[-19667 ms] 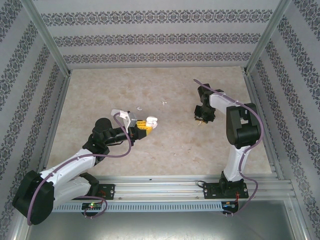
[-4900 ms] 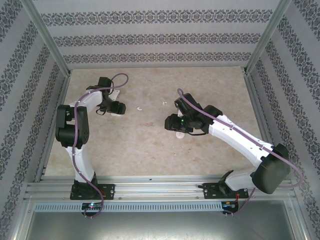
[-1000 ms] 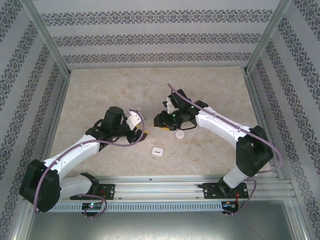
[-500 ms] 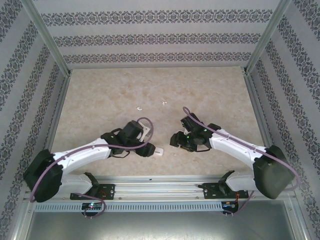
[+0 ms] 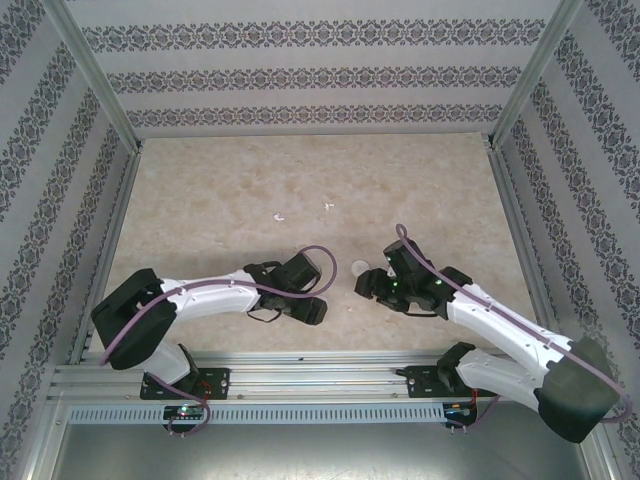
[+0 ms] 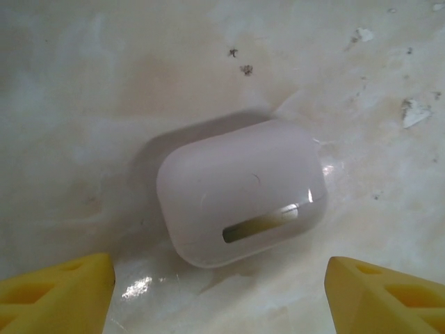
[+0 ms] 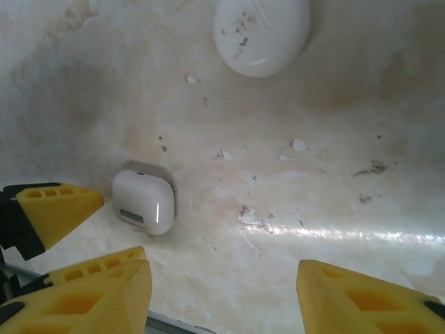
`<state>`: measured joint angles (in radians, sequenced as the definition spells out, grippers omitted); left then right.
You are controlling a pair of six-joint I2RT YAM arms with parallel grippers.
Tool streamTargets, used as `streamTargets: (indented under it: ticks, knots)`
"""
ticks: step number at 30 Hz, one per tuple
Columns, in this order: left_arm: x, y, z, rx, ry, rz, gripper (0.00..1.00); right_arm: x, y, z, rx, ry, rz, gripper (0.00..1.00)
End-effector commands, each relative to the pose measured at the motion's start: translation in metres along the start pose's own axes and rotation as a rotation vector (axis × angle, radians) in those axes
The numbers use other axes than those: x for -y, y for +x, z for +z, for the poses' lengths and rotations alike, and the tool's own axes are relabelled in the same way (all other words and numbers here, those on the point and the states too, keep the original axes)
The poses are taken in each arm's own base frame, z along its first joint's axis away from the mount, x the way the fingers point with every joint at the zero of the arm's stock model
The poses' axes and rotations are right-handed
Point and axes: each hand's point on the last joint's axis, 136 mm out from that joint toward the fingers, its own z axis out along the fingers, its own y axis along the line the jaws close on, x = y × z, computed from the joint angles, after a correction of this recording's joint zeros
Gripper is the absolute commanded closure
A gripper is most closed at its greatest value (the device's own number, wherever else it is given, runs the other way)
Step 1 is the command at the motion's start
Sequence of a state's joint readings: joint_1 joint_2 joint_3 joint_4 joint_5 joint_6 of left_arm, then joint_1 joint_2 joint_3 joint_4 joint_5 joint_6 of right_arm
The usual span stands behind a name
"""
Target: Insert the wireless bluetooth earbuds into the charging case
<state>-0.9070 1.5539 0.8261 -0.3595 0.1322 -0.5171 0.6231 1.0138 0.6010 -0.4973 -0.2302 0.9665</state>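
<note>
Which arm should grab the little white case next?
Probably left: the left gripper, open, hangs right over the charging case, fingers either side. The right gripper sits off to one side.

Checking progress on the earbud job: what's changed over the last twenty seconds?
The left gripper, which earlier carried the charging case, has set it down near the front edge and now hovers over it with fingers open. The right gripper moved in toward the middle, open. The earbuds lie where they were.
</note>
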Motion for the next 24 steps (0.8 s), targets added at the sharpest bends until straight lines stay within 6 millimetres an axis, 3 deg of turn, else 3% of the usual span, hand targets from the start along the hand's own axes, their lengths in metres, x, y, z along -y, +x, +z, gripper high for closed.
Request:
streamTargets:
  ticks: [1,5,10,13,18,24]
  knots:
    - [0.006,-0.006,0.0,0.009,-0.022,0.007,0.23,0.006,-0.002,-0.005,0.032,0.005,-0.007,0.43]
    - [-0.01,-0.012,-0.017,0.065,-0.072,-0.02,0.23,-0.01,-0.004,-0.012,0.074,0.017,-0.246,0.43]
    - [-0.054,-0.012,-0.052,0.112,-0.059,-0.195,0.24,-0.03,0.0,-0.01,0.053,0.16,-0.656,0.41]
    - [-0.077,-0.007,-0.069,0.111,-0.017,-0.306,0.24,-0.047,0.006,0.007,-0.004,0.221,-0.865,0.39]
    - [-0.098,-0.001,-0.083,0.106,0.067,-0.435,0.24,-0.07,0.023,0.046,-0.113,0.293,-1.14,0.34]
    - [-0.107,0.002,-0.082,0.112,0.115,-0.489,0.24,-0.07,0.027,0.083,-0.216,0.354,-1.252,0.3]
